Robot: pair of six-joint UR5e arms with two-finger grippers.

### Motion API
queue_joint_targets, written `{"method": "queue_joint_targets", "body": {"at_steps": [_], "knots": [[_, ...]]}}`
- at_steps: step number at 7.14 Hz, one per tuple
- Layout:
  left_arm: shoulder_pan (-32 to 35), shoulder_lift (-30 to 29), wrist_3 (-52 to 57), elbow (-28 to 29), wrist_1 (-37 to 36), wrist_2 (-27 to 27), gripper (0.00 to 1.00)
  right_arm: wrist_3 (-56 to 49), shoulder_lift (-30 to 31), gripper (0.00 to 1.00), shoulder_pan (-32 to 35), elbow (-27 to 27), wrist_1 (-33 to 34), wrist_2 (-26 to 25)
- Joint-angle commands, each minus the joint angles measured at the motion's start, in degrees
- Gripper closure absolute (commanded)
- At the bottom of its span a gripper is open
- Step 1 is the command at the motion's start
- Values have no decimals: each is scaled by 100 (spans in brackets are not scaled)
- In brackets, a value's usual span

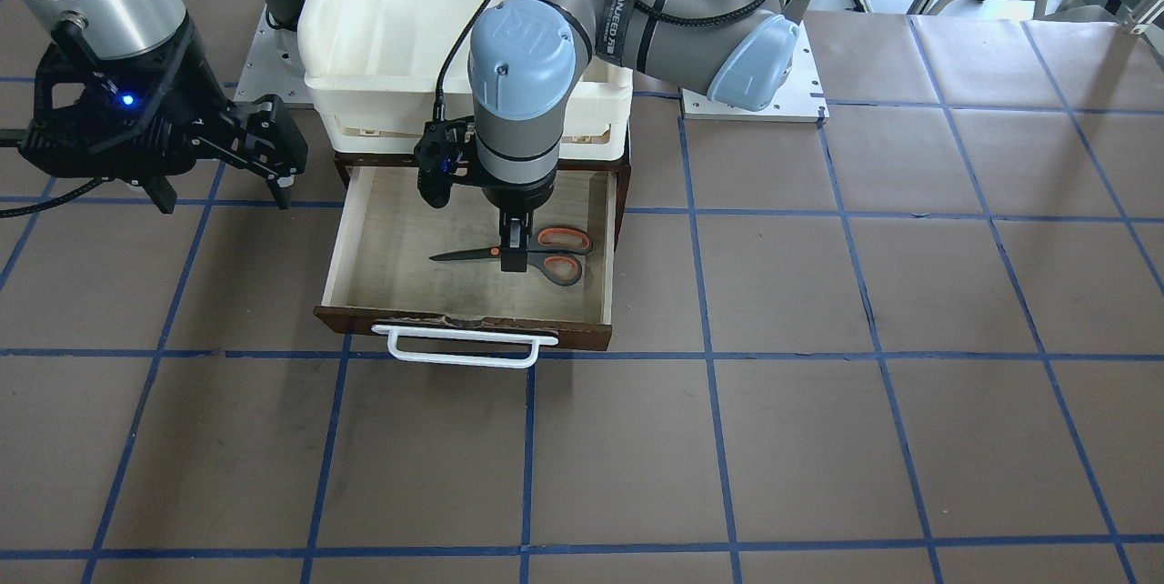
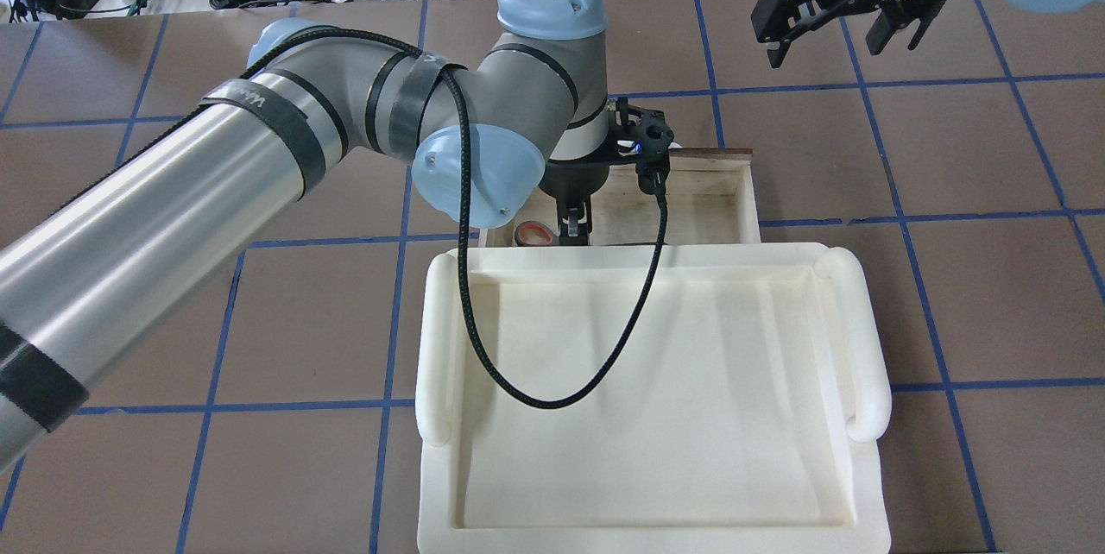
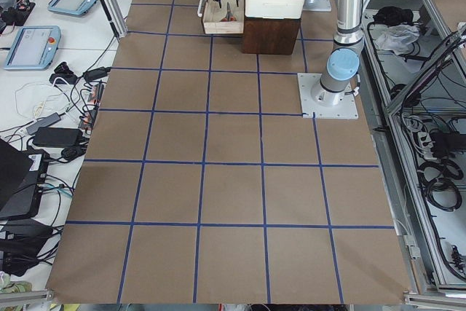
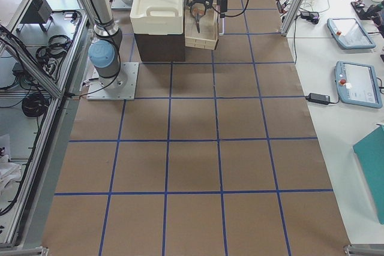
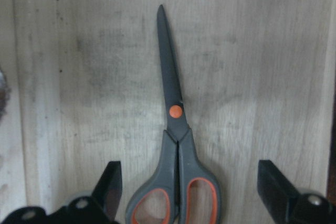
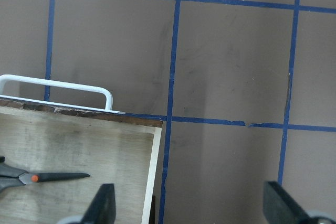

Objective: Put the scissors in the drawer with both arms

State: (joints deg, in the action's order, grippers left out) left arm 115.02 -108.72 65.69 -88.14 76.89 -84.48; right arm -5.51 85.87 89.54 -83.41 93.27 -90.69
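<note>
The scissors (image 1: 468,254) lie flat on the pale floor of the open drawer (image 1: 400,220), blades toward the view's left and handle loops to the right. My left gripper (image 1: 514,258) reaches straight down into the drawer. In the left wrist view its black fingers (image 5: 113,182) stand wide apart on either side of the scissors (image 5: 176,129), open and not touching them. My right gripper (image 1: 225,197) hangs open and empty above the table beside the drawer. The right wrist view shows the drawer corner (image 6: 156,145), its white handle (image 6: 52,83) and the scissors' blade (image 6: 58,176).
A cream-white plastic tray (image 1: 327,29) sits on the brown cabinet above the drawer, and in the overhead view its rim (image 2: 440,338) hides part of the drawer. The table is brown with blue tape lines. The white handle (image 1: 459,347) juts out at the drawer's front.
</note>
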Motion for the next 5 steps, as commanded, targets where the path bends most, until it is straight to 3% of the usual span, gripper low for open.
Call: {"method": "queue_joint_targets", "body": {"at_steps": [1, 3, 4, 5], "knots": [[-311, 298, -327, 409, -122, 1, 7, 24, 97, 0, 46, -114, -2, 103], [-1170, 727, -968, 446, 218, 536, 7, 50, 88, 0, 178, -123, -89, 86], [-1592, 982, -1414, 412, 273, 477, 7, 85, 88, 0, 169, -114, -168, 78], [-2066, 1150, -1714, 359, 369, 23, 6, 86, 88, 0, 169, -114, -177, 77]]}}
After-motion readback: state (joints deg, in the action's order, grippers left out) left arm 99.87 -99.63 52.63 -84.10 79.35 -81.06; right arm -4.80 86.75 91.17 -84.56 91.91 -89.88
